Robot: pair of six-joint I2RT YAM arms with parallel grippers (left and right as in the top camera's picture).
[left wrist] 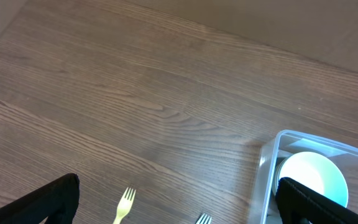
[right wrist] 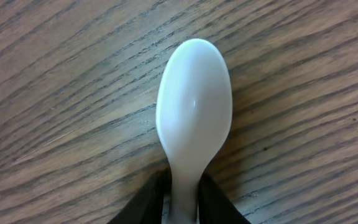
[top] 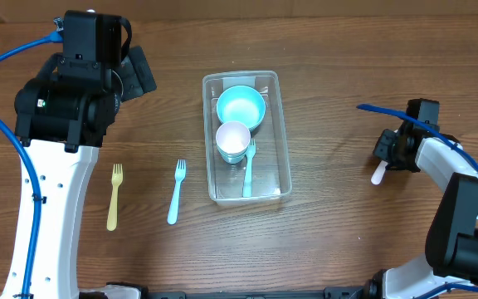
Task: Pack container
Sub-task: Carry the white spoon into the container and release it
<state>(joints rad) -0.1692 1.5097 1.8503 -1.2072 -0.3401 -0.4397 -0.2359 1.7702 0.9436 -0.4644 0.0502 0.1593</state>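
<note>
Pale plastics on brown wood.
The table (top: 347, 224) is mid-brown with dark streaked grain. The container (top: 274, 158) is clear and colourless; the bowl (top: 241, 106) is teal, the cup (top: 233, 139) white, the inner fork (top: 248, 170) light blue. The loose blue fork (top: 176, 193) matches it; the yellow fork (top: 114, 198) is pale. The spoon (right wrist: 194, 106) is glossy white between black fingers (right wrist: 138, 208). The left arm (top: 60, 108) and right arm (top: 463, 224) are black and white, with bright blue cables (top: 380, 109).

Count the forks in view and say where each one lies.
3. A yellow fork and a blue fork lie on the table left of the container; a third fork lies inside it, beside the white cup. No others are visible.
</note>
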